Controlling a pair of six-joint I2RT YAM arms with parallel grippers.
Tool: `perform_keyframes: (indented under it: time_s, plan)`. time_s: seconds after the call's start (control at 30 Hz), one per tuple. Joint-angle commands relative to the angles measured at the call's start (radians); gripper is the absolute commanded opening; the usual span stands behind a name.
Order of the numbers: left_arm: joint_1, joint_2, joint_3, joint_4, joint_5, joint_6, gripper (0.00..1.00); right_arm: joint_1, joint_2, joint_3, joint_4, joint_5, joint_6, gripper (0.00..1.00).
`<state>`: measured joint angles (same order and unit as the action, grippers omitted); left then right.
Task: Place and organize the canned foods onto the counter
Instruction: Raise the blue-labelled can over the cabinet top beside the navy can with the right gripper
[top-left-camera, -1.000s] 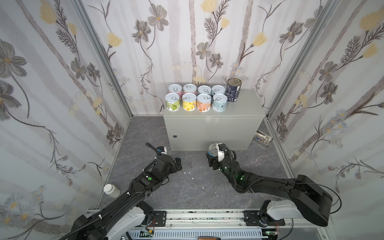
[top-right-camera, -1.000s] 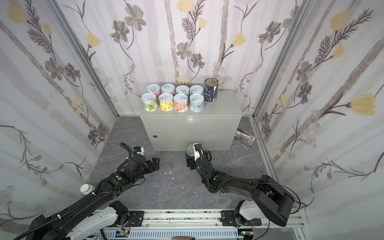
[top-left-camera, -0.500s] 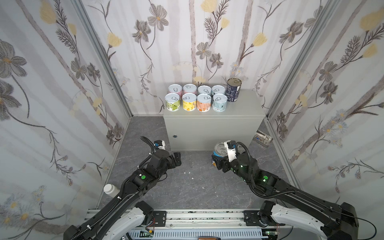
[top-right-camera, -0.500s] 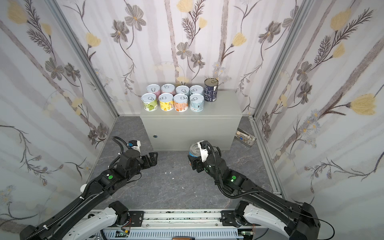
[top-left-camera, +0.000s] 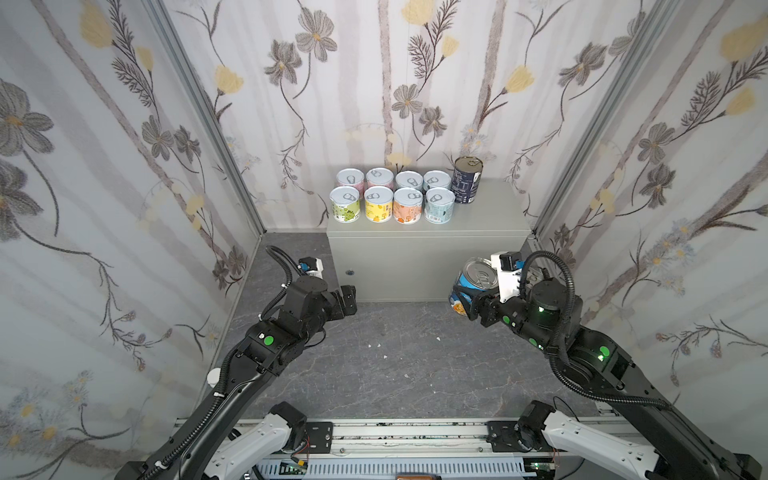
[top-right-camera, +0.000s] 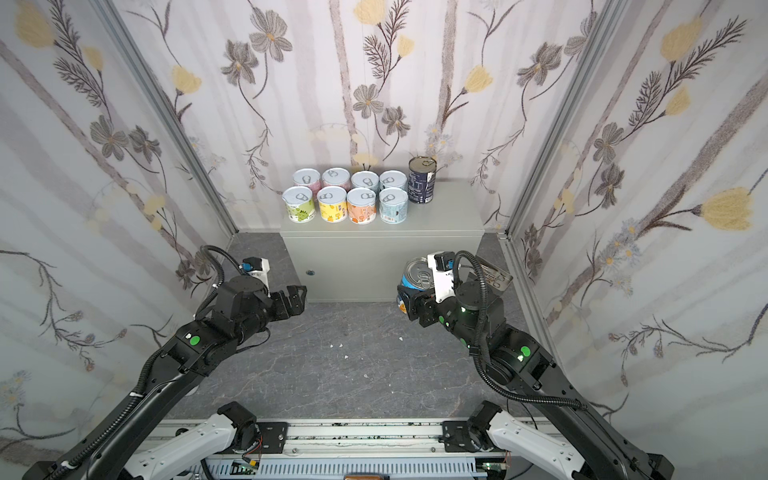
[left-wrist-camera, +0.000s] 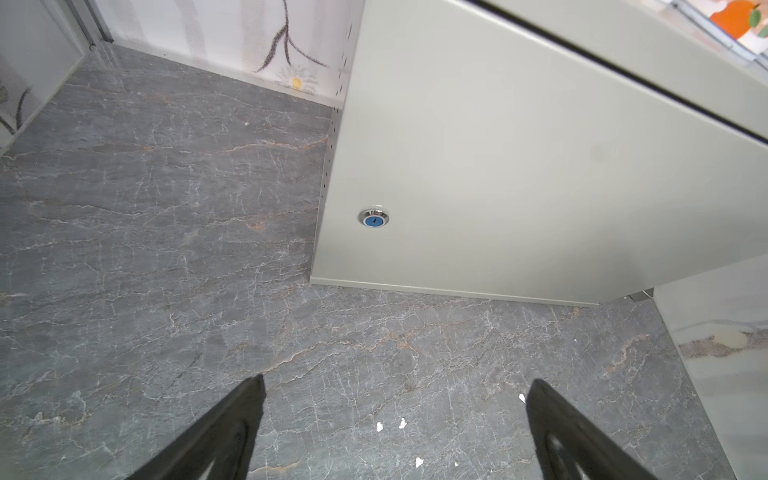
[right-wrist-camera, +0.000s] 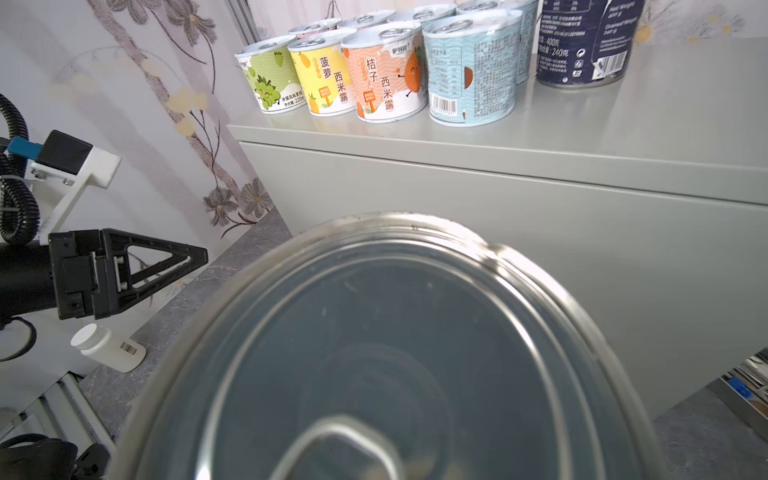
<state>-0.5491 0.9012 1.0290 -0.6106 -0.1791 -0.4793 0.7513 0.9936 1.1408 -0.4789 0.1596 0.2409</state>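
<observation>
Canned foods (top-left-camera: 407, 206) are mostly sitting on counter (top-left-camera: 490, 216): eight short ones in two rows of four at far-left of top, w/ navy can (top-left-camera: 467, 183) standing upright just right of far row. Blue can (top-left-camera: 476, 279) is hanging tilted in front of counter's near face, right side, lid facing up. R gripper (top-left-camera: 467, 302) is clamping its label, fingers partway apart around the body. L gripper (top-left-camera: 347, 296) is hovering over floor (top-left-camera: 395, 357) near counter's left front, fingers spread wide, gripping nothing. Bottle (right-wrist-camera: 109, 347) is standing on floor, near left. Tray (top-right-camera: 497, 281) is sitting right of counter.
</observation>
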Motion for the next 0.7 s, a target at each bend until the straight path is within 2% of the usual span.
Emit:
perform_keyframes:
  time_s: [0.0, 0.27, 0.5, 0.67]
  plan:
    - [0.007, 0.016, 0.046, -0.031, 0.005, 0.038, 1.0, -0.039, 0.03, 0.094, 0.022, -0.044, -0.027, 0.38]
    - [0.024, 0.067, 0.112, -0.047, -0.007, 0.106, 1.0, -0.165, 0.173, 0.346, -0.074, -0.127, -0.064, 0.37]
    - [0.059, 0.093, 0.13, -0.041, 0.056, 0.12, 1.0, -0.291, 0.31, 0.516, -0.087, -0.225, -0.072, 0.36]
    - [0.085, 0.105, 0.128, -0.027, 0.099, 0.138, 1.0, -0.344, 0.426, 0.64, -0.091, -0.258, -0.076, 0.35]
